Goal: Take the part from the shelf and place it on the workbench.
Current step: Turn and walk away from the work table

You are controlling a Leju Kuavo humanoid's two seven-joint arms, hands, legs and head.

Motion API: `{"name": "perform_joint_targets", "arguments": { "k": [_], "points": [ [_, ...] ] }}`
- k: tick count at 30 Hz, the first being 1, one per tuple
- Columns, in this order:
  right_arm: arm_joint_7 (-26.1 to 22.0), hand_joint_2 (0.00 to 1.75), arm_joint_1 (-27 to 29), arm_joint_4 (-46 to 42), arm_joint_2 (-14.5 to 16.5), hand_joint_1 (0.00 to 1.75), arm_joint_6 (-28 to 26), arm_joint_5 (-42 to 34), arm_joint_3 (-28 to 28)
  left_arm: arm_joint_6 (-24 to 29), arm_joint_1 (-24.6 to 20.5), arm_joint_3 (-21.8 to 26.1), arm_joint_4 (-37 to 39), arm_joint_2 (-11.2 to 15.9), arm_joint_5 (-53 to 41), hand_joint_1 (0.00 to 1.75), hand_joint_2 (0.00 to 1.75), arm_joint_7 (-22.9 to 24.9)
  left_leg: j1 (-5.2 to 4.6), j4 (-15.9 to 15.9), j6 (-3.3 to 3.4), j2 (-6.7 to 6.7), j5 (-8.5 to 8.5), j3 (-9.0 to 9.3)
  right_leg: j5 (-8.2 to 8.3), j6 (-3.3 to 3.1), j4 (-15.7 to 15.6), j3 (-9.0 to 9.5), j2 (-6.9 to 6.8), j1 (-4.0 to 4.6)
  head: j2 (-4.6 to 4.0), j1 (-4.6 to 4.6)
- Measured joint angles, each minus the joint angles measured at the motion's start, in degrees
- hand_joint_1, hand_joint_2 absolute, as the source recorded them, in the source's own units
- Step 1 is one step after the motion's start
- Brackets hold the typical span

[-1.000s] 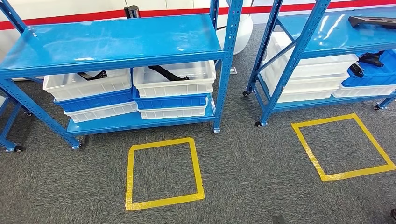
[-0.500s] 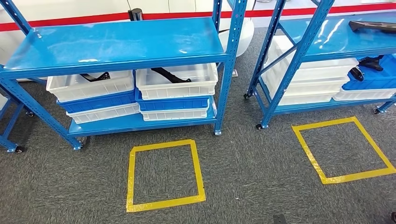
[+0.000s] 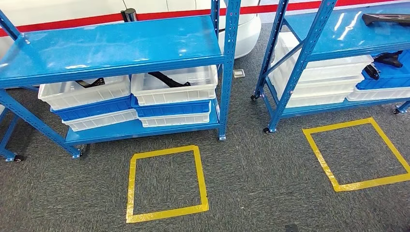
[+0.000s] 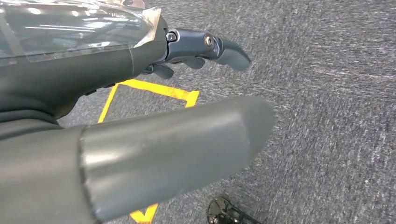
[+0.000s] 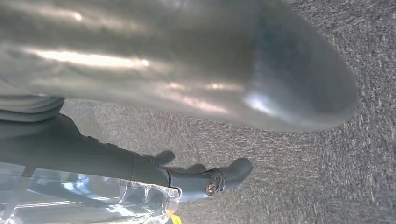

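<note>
A long black part lies in the upper white bin on the low level of the left blue shelf. Another black part lies in the white bin beside it. On the right blue shelf a black part rests on the upper deck, and one more black part sits in a blue bin below. My left hand hangs over grey carpet with its fingers spread and nothing in it. My right hand hangs the same way, holding nothing.
Stacked white and blue bins fill the low levels of both shelves. Two yellow tape squares mark the grey carpet in front of the shelves. A gap of carpet separates the two shelves. A white rounded body stands behind the left shelf.
The whole picture has shifted a little, so the camera has moved; the left shelf now sits slightly further left. Nothing on the shelves has moved.
</note>
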Motion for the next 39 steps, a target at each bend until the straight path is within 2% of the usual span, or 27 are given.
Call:
{"name": "perform_joint_targets", "arguments": {
  "k": [3, 5, 6, 7, 8, 9, 10, 11, 12, 15, 17, 18, 20, 21, 22, 23, 24, 25, 26, 27, 29, 31, 32, 35, 36, 37, 39],
  "points": [
    [0.0, 0.0, 0.01, 0.0, -0.01, 0.0, -0.01, 0.0, 0.0, 0.0, -0.02, 0.01, 0.0, 0.0, 0.0, 0.0, 0.0, 0.0, 0.04, 0.23, -0.04, 0.0, 0.09, -0.16, -0.04, -0.06, -0.05, 0.06, 0.0, 0.0, 0.0, -0.01],
    [-0.02, 0.0, 0.03, 0.0, -0.02, 0.0, -0.04, 0.0, -0.01, -0.01, -0.12, 0.03, 0.0, -0.03, 0.0, 0.0, 0.0, 0.0, 0.09, 2.93, -0.05, 0.02, 0.53, -1.8, -0.25, -0.36, -0.16, 0.45, -0.05, 0.05, -0.01, -0.01],
    [-0.03, 0.0, -0.01, 0.0, -0.02, 0.0, -0.05, 0.0, -0.02, -0.03, -0.16, 0.04, 0.0, -0.05, -0.01, 0.0, 0.0, -0.01, 0.03, 6.28, -0.06, 0.03, 0.15, -4.01, -0.53, -0.75, -0.21, 0.78, -0.06, 0.17, -0.01, -0.03],
    [-0.04, 0.0, -0.01, 0.0, -0.01, 0.0, -0.08, -0.01, -0.02, -0.05, -0.13, 0.06, 0.0, -0.07, -0.04, 0.0, 0.0, -0.01, -0.15, 10.79, 0.04, 0.03, -1.43, -7.6, -1.14, -1.34, -0.25, 1.48, 0.02, 0.5, -0.02, -0.04],
    [-0.04, 0.0, -0.02, 0.0, 0.01, 0.0, -0.11, -0.02, -0.06, -0.08, -0.06, 0.08, 0.0, -0.07, -0.15, 0.0, 0.0, -0.01, -0.8, 11.47, 1.05, -0.05, -1.22, -10.17, -2.26, -1.92, -0.32, 2.66, 0.22, 1.08, -0.01, -0.08],
    [-0.04, 0.0, 0.0, 0.01, 0.1, 0.0, -0.14, -0.04, -0.13, -0.16, 0.02, 0.1, -0.01, 0.0, -0.26, 0.0, 0.0, -0.01, -1.68, 10.59, 2.47, -0.2, 0.35, -12.2, -3.49, -2.45, -0.41, 3.89, 0.45, 1.54, -0.02, -0.06],
    [-0.04, 0.0, -0.03, 0.03, 0.25, 0.0, -0.17, -0.06, -0.22, -0.27, 0.12, 0.11, 0.0, 0.11, -0.35, 0.0, 0.0, -0.01, -2.55, 8.01, 3.94, -0.6, 2.43, -13.0, -4.7, -2.63, -0.55, 5.12, 0.81, 2.14, -0.01, -0.02],
    [-0.04, 0.0, -0.14, 0.04, 0.38, 0.0, -0.2, -0.09, -0.32, -0.38, 0.13, 0.11, -0.01, 0.22, -0.4, 0.0, 0.0, 0.0, -3.39, 4.01, 5.23, -0.98, 5.55, -12.14, -5.64, -2.55, -0.9, 6.08, 1.08, 2.48, -0.01, -0.04],
    [-0.04, 0.0, -0.22, 0.05, 0.5, 0.0, -0.22, -0.1, -0.39, -0.47, 0.14, 0.12, -0.01, 0.31, -0.36, 0.0, 0.0, 0.0, -3.77, 2.57, 5.62, -1.3, 6.67, -11.6, -5.78, -2.23, -1.02, 6.74, 1.26, 2.58, -0.01, -0.07],
    [-0.04, 0.0, -0.26, 0.04, 0.5, 0.0, -0.31, -0.14, -0.47, -0.58, 0.12, 0.16, -0.01, 0.27, -0.17, 0.0, 0.0, -0.01, -3.7, 0.19, 5.63, -1.49, 6.16, -8.48, -4.41, -0.7, 0.83, 7.58, 1.25, 2.8, -0.02, -0.31],
    [-0.04, 0.0, -0.42, 0.05, 0.43, 0.0, -0.34, -0.1, -0.48, -0.63, 0.08, 0.16, 0.0, 0.27, -0.11, 0.0, 0.0, -0.02, -3.4, -0.66, 5.75, -1.33, 5.55, -6.23, -4.22, -0.46, 6.58, 4.34, 0.82, 2.8, -0.02, -0.32],
    [-0.04, 0.0, -0.49, 0.05, 0.36, 0.0, -0.35, -0.07, -0.48, -0.64, 0.06, 0.15, 0.0, 0.24, -0.1, 0.0, 0.0, -0.02, -3.38, -0.76, 5.8, -1.25, 4.98, -5.53, -5.21, -0.76, 10.01, 1.89, 0.62, 2.76, -0.03, -0.29],
    [-0.04, 0.0, -0.38, 0.05, 0.12, 0.0, -0.35, -0.04, -0.55, -0.66, 0.08, 0.14, 0.01, 0.09, -0.1, 0.0, 0.0, -0.03, -3.25, -0.76, 5.7, -1.27, 3.85, -4.21, -9.05, -1.42, 14.06, -2.57, 0.53, 2.61, -0.02, -0.24],
    [-0.04, 0.0, -0.28, 0.05, 0.04, 0.0, -0.36, -0.02, -0.63, -0.66, 0.12, 0.14, 0.02, 0.0, -0.2, 0.0, 0.0, -0.11, -3.16, -0.74, 5.57, -1.32, 3.25, -3.43, -10.55, -1.28, 13.81, -3.83, 0.5, 2.49, -0.02, -0.23],
    [-0.05, 0.0, -0.21, 0.05, 0.01, 0.0, -0.37, 0.02, -0.73, -0.66, 0.16, 0.14, 0.03, -0.05, -0.34, 0.0, 0.0, -0.22, -3.05, -0.72, 5.39, -1.35, 2.65, -2.61, -10.81, -0.64, 12.03, -4.34, 0.45, 2.34, -0.02, -0.22],
    [-0.08, 0.0, -0.17, 0.05, -0.02, 0.0, -0.38, 0.08, -0.81, -0.65, 0.18, 0.15, 0.04, -0.08, -0.51, 0.0, 0.0, -0.34, -2.95, -0.71, 5.18, -1.39, 1.96, -1.77, -9.46, 0.47, 8.99, -4.26, 0.37, 2.14, -0.02, -0.21],
    [-0.1, 0.0, -0.11, 0.07, -0.03, 0.0, -0.38, 0.14, -0.9, -0.63, 0.23, 0.15, 0.04, -0.09, -0.68, 0.0, 0.0, -0.44, -2.91, -0.69, 4.9, -1.41, 1.26, -1.08, -6.35, 1.66, 5.64, -3.83, 0.13, 1.94, -0.02, -0.2],
    [-0.14, 0.0, -0.06, 0.08, -0.05, 0.0, -0.39, 0.22, -0.99, -0.62, 0.24, 0.15, 0.04, -0.09, -0.79, 0.0, 0.0, -0.5, -2.94, -0.6, 4.58, -1.42, 0.55, -0.48, -3.08, 2.3, 2.71, -3.41, -0.18, 1.85, -0.02, -0.22],
    [-0.18, 0.0, -0.05, 0.09, -0.09, 0.0, -0.4, 0.28, -1.1, -0.6, 0.22, 0.14, 0.04, -0.12, -0.85, 0.0, 0.0, -0.55, -2.99, -0.53, 4.23, -1.4, -0.07, -0.09, -0.3, 2.21, 0.78, -2.95, -0.38, 1.93, -0.02, -0.25],
    [-0.2, 0.0, -0.03, 0.09, -0.09, 0.0, -0.43, 0.34, -1.22, -0.58, 0.21, 0.14, 0.04, -0.14, -0.87, 0.0, 0.0, -0.6, -3.05, -0.4, 3.85, -1.36, -0.5, 0.19, 1.54, 1.47, -0.07, -2.68, -0.53, 2.06, -0.02, -0.31],
    [-0.39, 0.0, -0.06, 0.07, -0.11, 0.0, -0.49, 0.47, -1.37, -0.55, 0.1, 0.14, 0.04, -0.21, -0.87, 0.0, 0.0, -0.74, -3.01, -0.21, 3.24, -1.23, -0.95, 0.5, 1.92, -0.65, -0.45, -2.13, -0.35, 2.09, -0.02, -0.41],
    [-0.77, 0.0, -0.02, 0.07, -0.14, 0.0, -0.55, 0.6, -1.42, -0.51, 0.03, 0.13, 0.05, -0.3, -0.8, 0.0, 0.0, -0.9, -2.89, 1.63, 2.62, -0.95, -1.81, -0.26, 1.75, -1.71, -0.74, -1.43, -0.26, 1.66, -0.02, -0.51],
    [-1.04, 0.0, -0.03, 0.07, -0.15, 0.0, -0.57, 0.64, -1.43, -0.5, -0.02, 0.13, 0.06, -0.35, -0.72, 0.0, 0.0, -1.02, -2.75, 3.96, 2.26, -0.78, -2.86, -1.48, 1.55, -2.09, -0.87, -1.06, -0.25, 1.45, -0.02, -0.59],
    [-1.99, 0.0, -0.07, 0.07, -0.2, 0.0, -0.62, 0.84, -1.44, -0.52, 0.02, 0.13, 0.07, -0.45, -0.45, 0.0, 0.0, -1.25, -2.22, 14.12, 1.37, -0.5, -7.18, -7.88, 0.85, -2.94, -0.9, -0.46, -0.28, 1.56, -0.02, -0.71],
    [-2.19, 0.0, -0.05, 0.07, -0.2, 0.0, -0.63, 0.92, -1.45, -0.52, 0.08, 0.14, 0.07, -0.46, -0.39, 0.0, 0.0, -1.27, -2.07, 15.64, 1.23, -0.48, -7.33, -9.4, 0.64, -3.04, -0.9, -0.24, -0.26, 1.59, -0.02, -0.71],
    [-2.27, 0.0, -0.02, 0.07, -0.2, 0.0, -0.63, 0.98, -1.45, -0.52, 0.11, 0.15, 0.07, -0.48, -0.34, 0.0, 0.0, -1.28, -1.95, 15.05, 1.18, -0.42, -6.19, -9.87, 0.42, -3.03, -0.9, 0.03, -0.22, 1.6, -0.02, -0.72],
    [-2.52, 0.0, 0.04, 0.07, -0.19, 0.0, -0.64, 1.04, -1.48, -0.52, 0.12, 0.15, 0.07, -0.48, -0.24, 0.0, 0.0, -1.3, -1.83, 8.26, 1.4, -0.28, -1.08, -7.87, -0.08, -2.76, -0.91, 0.71, -0.13, 1.56, -0.02, -0.71]
  ]
}}
